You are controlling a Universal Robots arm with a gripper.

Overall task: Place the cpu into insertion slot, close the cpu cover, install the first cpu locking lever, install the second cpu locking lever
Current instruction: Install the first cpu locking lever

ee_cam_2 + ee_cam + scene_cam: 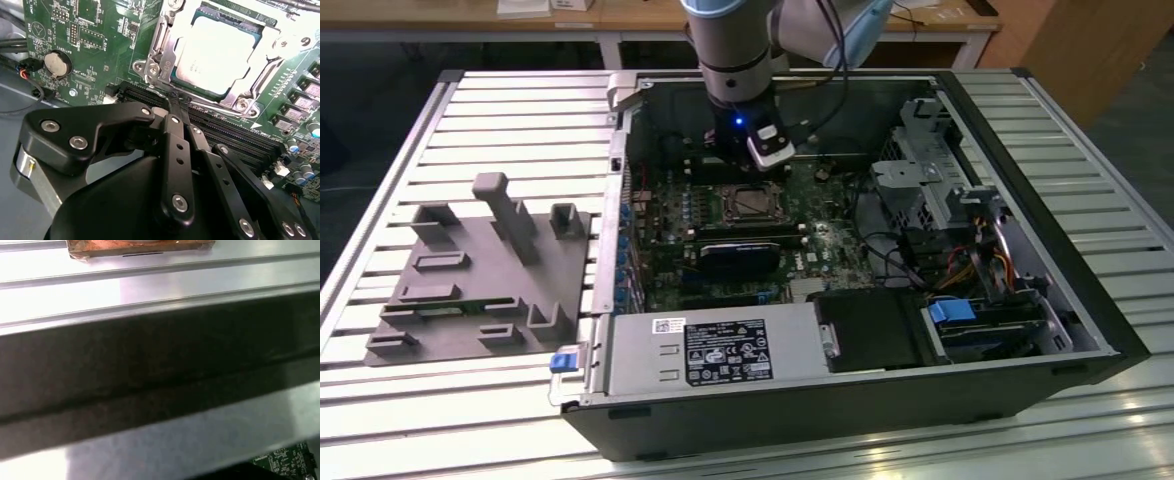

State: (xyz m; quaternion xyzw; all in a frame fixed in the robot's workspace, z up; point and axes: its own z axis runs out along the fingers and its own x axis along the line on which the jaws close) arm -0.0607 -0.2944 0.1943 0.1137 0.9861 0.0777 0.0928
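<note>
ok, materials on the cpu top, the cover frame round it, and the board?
cpu: top looks like dull silver-grey metal, matte, with a soft glare.
cpu cover: looks like thin stamped metal, bright silver, with sharp highlights on its bent edges.
motherboard: green circuit-board laminate, likely fibreglass, slightly glossy, with soldered parts.

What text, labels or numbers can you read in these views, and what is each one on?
Nothing is clear enough to quote.
Power supply label, exterior view: print and symbols, too small to read.
White sticker on the same unit: too small to read.
cpu top, second wrist view: faint marking, blurred.
Motherboard, second wrist view: white lettering, too small to read.
</note>
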